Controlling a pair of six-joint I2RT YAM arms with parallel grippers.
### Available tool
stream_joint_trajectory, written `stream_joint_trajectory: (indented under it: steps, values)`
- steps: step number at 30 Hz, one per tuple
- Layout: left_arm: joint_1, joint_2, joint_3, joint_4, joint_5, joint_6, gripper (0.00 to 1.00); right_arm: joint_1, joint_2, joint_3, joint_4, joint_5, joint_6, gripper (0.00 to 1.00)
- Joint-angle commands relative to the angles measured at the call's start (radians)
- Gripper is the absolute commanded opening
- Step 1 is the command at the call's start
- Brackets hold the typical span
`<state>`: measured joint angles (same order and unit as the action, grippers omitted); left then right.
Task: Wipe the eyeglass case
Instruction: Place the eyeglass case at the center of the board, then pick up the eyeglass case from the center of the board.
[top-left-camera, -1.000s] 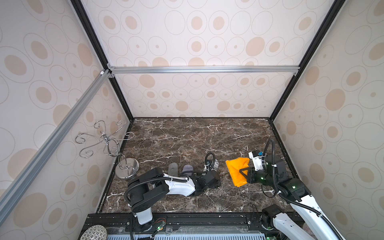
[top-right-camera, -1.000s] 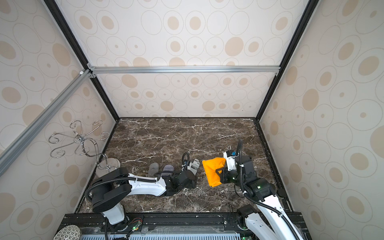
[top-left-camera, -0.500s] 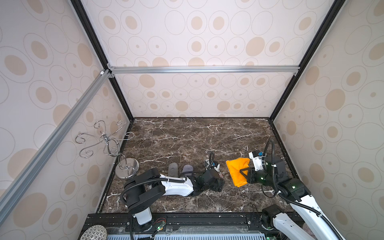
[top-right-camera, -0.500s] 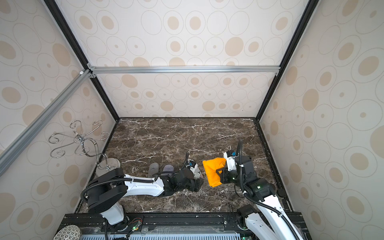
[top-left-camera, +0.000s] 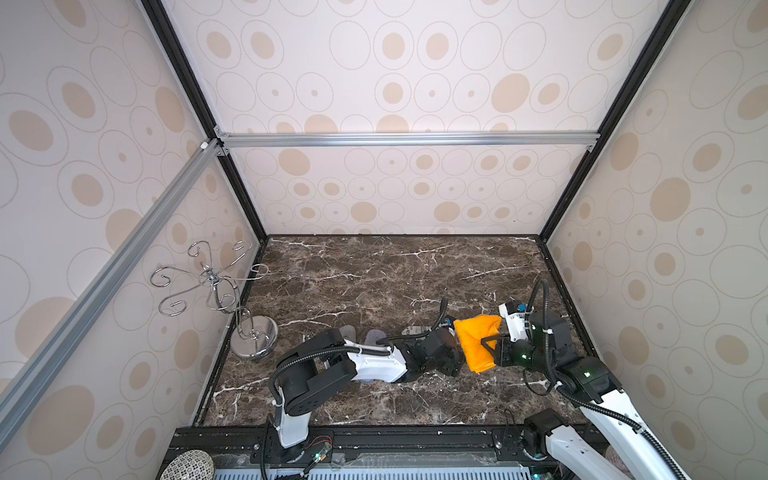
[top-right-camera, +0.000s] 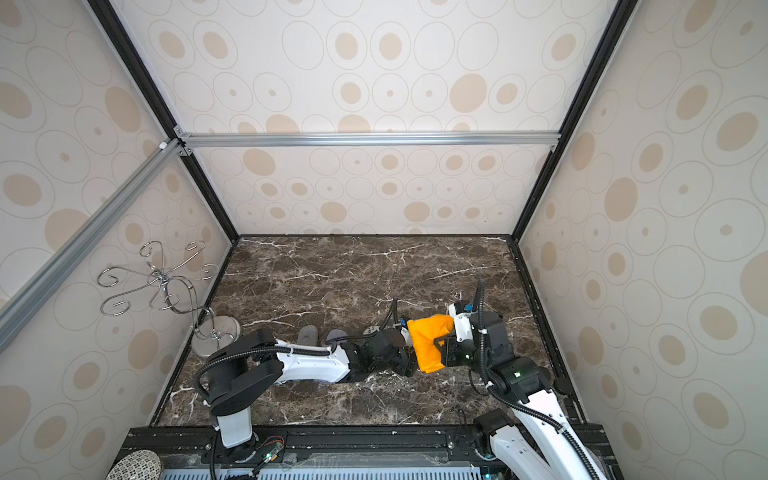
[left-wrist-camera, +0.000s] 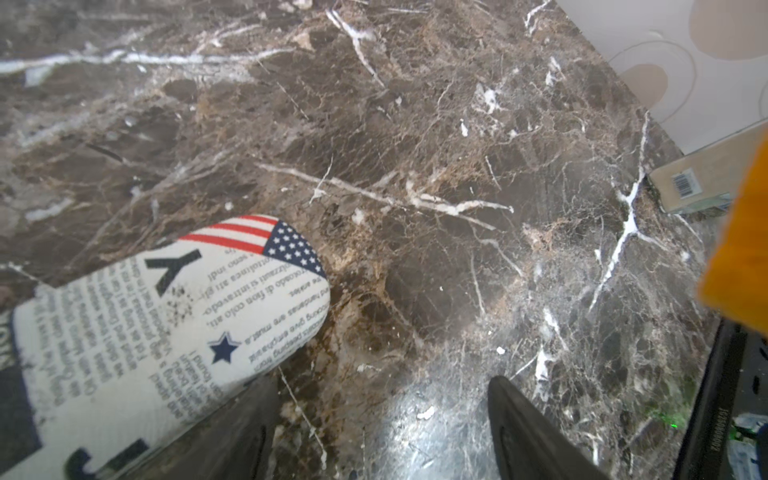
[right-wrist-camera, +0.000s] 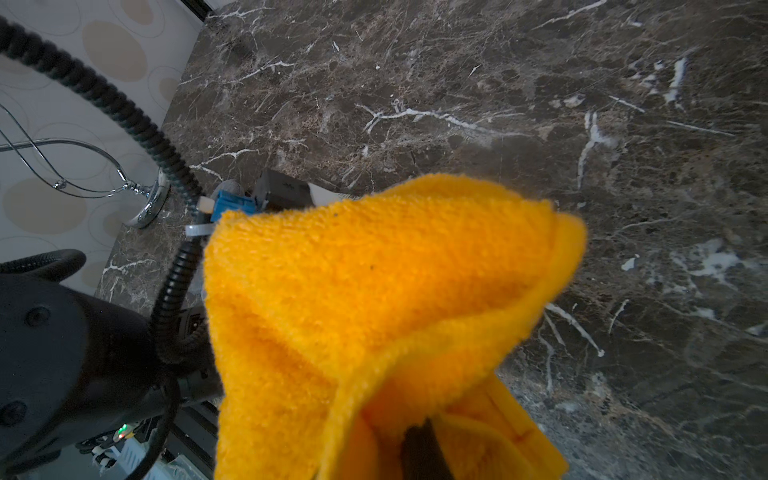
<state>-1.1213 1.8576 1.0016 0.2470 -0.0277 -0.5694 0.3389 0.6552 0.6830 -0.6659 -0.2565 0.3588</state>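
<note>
From where I stand, the eyeglass case (left-wrist-camera: 166, 316), white with newsprint lettering and a stars-and-stripes end, lies flat on the dark marble tabletop (top-left-camera: 374, 270) toward the front. In both top views it is mostly hidden behind the left arm. The left gripper (left-wrist-camera: 380, 386) sits low beside it with its jaws spread. Only bare marble shows between them, and the case lies outside that gap, up against one finger (left-wrist-camera: 237, 428). I can't tell from this angle whether it actually touches. Just to the right, the right gripper (top-left-camera: 486, 351) is pressed together on a fluffy orange cloth (top-left-camera: 478, 334), which droops bunched from it, close to the left gripper's end. A chrome hook stand (top-left-camera: 254, 337) stands by the left wall, well apart from both.
</note>
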Motion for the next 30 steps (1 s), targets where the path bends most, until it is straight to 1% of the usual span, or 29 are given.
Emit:
stream_joint_trajectory:
  steps: [1, 5, 8, 10, 13, 15, 17, 19, 21, 30]
  values:
    - [0.006, -0.065, 0.008, -0.024, -0.018, 0.085, 0.79, -0.002, 0.0, -0.008, 0.003, 0.015, 0.007, 0.0]
    - [0.028, -0.138, -0.026, -0.089, -0.051, 0.186, 0.79, -0.001, -0.003, -0.01, 0.006, 0.014, 0.005, 0.0]
    - [0.063, -0.186, -0.046, -0.126, -0.021, 0.315, 0.82, -0.001, -0.007, -0.01, 0.006, 0.015, 0.004, 0.0]
    - [0.107, -0.19, -0.036, -0.169, 0.044, 0.39, 0.85, -0.002, -0.008, -0.008, 0.006, 0.012, 0.004, 0.0]
    - [0.165, -0.186, -0.008, -0.234, 0.084, 0.469, 0.88, -0.001, -0.006, -0.006, 0.0, 0.004, 0.002, 0.0]
    - [0.186, -0.181, 0.004, -0.254, 0.08, 0.518, 0.89, -0.001, -0.008, -0.005, 0.001, 0.009, 0.002, 0.0]
    - [0.199, -0.162, 0.022, -0.277, 0.046, 0.565, 0.89, -0.002, -0.01, -0.003, 0.002, 0.008, 0.002, 0.0]
    - [0.214, -0.134, 0.046, -0.306, 0.004, 0.594, 0.89, -0.001, -0.004, -0.004, 0.005, 0.007, -0.001, 0.0]
    - [0.234, -0.118, 0.052, -0.297, 0.01, 0.617, 0.9, -0.002, 0.011, -0.004, 0.005, -0.002, -0.004, 0.0]
    - [0.317, -0.036, 0.118, -0.32, 0.208, 0.679, 0.97, -0.002, 0.024, -0.004, 0.01, -0.024, -0.01, 0.0]
